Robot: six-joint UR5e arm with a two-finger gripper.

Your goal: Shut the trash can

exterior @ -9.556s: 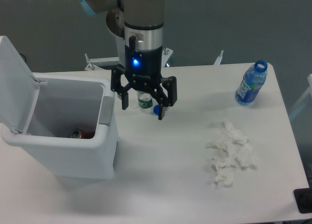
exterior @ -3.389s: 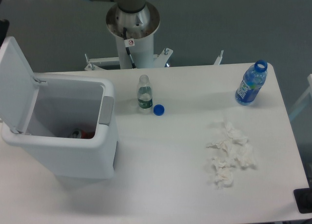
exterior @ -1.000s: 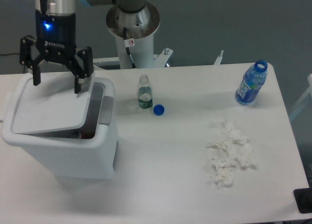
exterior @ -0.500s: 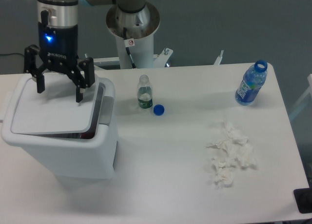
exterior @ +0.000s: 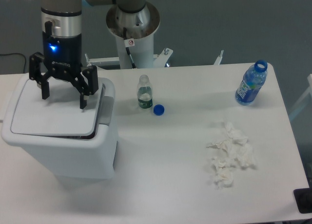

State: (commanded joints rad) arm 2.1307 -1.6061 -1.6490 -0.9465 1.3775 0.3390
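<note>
One trash can [exterior: 63, 146] sits at approx 9 o'clock on the worktop [exterior: 170, 185], hugging the left edge. Its long axis runs roughly left-right in the camera view, w/ the grey latch tab [exterior: 106, 110] on the side facing 3 o'clock. Lid [exterior: 51, 117] is lying nearly flat over the opening, but a thin dark gap shows along the front and right edges, so not fully seated. Can't see inside the bin at all.

Hand [exterior: 64, 102] is right over the lid, fingers spread wide, pointing down at a tilt, tips at or just above the lid surface; can't tell if they actually touch. Nothing gripped.

Rest of the worktop: small clear bottle [exterior: 144, 92] standing upright, no cap on, near 12 o'clock, w/ a blue cap [exterior: 158, 109] just beside it toward 4 o'clock. Blue bottle [exterior: 251, 83] stands near the far right corner, approx 2 o'clock, close to the edge. Pile of crumpled tissues [exterior: 230, 154] at approx 4 o'clock. Bare worktop between the bin and the tissues, and along the near edge.
</note>
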